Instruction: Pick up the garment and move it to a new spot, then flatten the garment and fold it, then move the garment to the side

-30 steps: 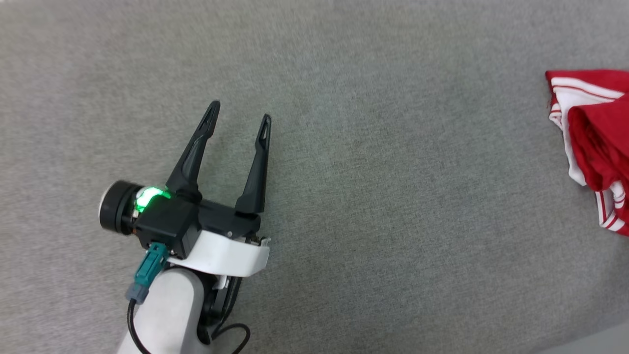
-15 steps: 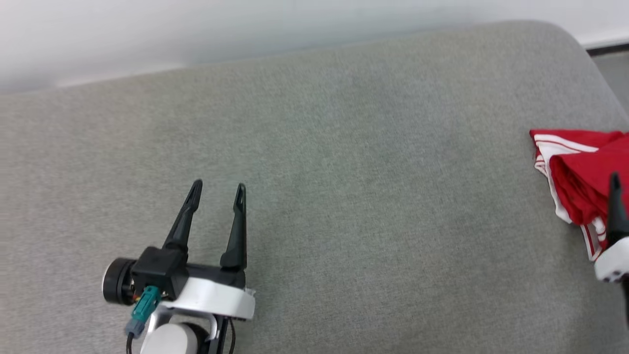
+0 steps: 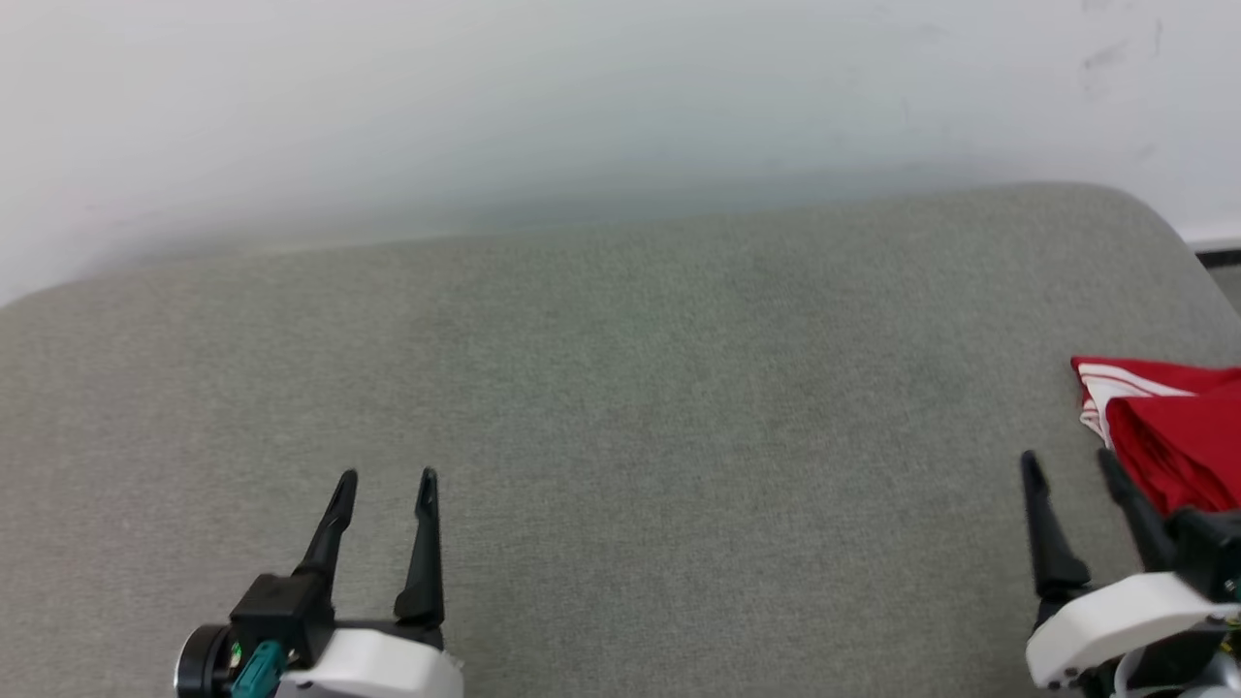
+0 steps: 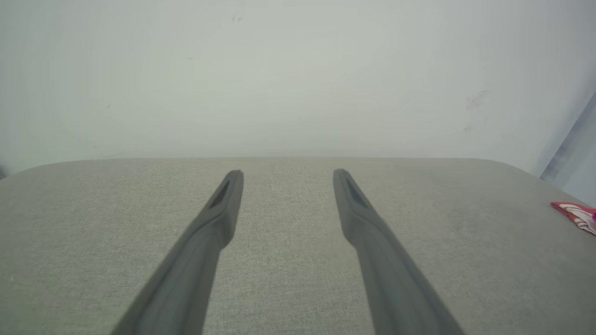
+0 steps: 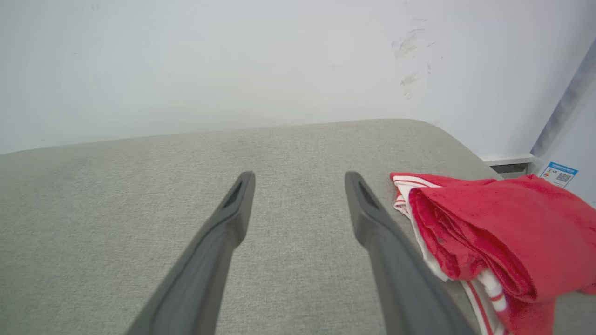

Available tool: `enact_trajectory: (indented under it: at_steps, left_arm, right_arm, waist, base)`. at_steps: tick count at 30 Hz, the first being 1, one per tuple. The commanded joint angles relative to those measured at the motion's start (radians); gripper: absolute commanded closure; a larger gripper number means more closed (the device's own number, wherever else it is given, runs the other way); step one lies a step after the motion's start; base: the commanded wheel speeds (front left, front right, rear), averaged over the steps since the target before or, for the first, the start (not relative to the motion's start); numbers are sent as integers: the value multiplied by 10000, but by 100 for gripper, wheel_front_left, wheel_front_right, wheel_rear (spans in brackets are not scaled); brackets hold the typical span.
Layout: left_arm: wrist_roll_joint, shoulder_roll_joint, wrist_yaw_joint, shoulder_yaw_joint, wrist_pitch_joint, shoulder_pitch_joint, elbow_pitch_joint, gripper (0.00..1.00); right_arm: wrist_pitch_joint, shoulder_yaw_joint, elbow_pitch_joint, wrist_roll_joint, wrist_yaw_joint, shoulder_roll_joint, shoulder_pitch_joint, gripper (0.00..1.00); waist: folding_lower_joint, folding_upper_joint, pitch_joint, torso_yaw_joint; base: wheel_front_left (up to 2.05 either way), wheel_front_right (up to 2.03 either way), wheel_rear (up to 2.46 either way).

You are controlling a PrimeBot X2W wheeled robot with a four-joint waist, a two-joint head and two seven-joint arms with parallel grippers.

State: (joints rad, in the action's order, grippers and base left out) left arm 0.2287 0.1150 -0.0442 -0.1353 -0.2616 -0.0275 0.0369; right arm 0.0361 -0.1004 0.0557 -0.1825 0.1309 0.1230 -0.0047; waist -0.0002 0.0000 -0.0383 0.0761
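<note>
**Both pincers wide, red garment at the right end of the surface**

Head view: The left pincer [image 3: 388, 475] sits at the lower left with its two dark fingers spread apart and nothing between them. The right pincer [image 3: 1066, 458] sits at the lower right, also spread wide and holding nothing. Both hang over a grey fabric surface [image 3: 630, 388] that ends at a pale wall [image 3: 582, 97]. The garment [image 3: 1173, 441] lies bunched at the far right of the surface, red with white striped trim, just beside the right pincer's outer finger and partly cut off by the picture's edge.

Left wrist view: The left pincer [image 4: 287, 173] points along the bare grey cloth towards the wall, with a broad gap between its fingers. A small corner of the garment [image 4: 577, 215] shows at the far right, well apart from it.

Right wrist view: The right pincer [image 5: 300, 175] is wide and empty. The garment [image 5: 489, 218] lies in a loose red heap just to the right of its right finger; whether they touch cannot be told. A small label [image 5: 558, 173] shows beyond the heap.
</note>
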Motion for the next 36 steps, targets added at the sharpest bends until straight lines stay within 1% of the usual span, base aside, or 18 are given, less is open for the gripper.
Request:
enact_trajectory:
  at_steps: [1,4,9,15,24,36]
  left_arm:
    - [-8,37,23,59,-39,-149,41,0]
    - [18,67,67,261,-38,-379,77,0]
    - [-58,113,73,524,-33,-651,99,0]
    - [-189,128,166,693,-33,-839,144,0]
    - [-364,33,292,739,-34,-802,236,0]
    - [-497,-52,449,826,-34,-676,427,0]
  right_arm:
    - [-26,52,-148,94,-6,-46,175,0]
    - [-236,301,-864,235,-4,-210,582,0]
    - [-518,433,-1870,549,-6,-415,1099,0]
    - [-773,429,-2680,828,-6,-565,1567,0]
    - [-971,412,-3047,926,-6,-661,1684,0]
    - [-1027,448,-3058,944,-4,-716,1580,0]
  waist:
    - [2,0,273,-217]
    - [2,0,443,-369]
    - [2,0,656,-527]
    - [2,0,747,-578]
    - [2,0,737,-624]
    - [2,0,755,-641]
  base:
    - [0,0,0]
    - [0,0,0]
    - [0,0,0]
    - [0,0,0]
    - [0,0,0]
    - [0,0,0]
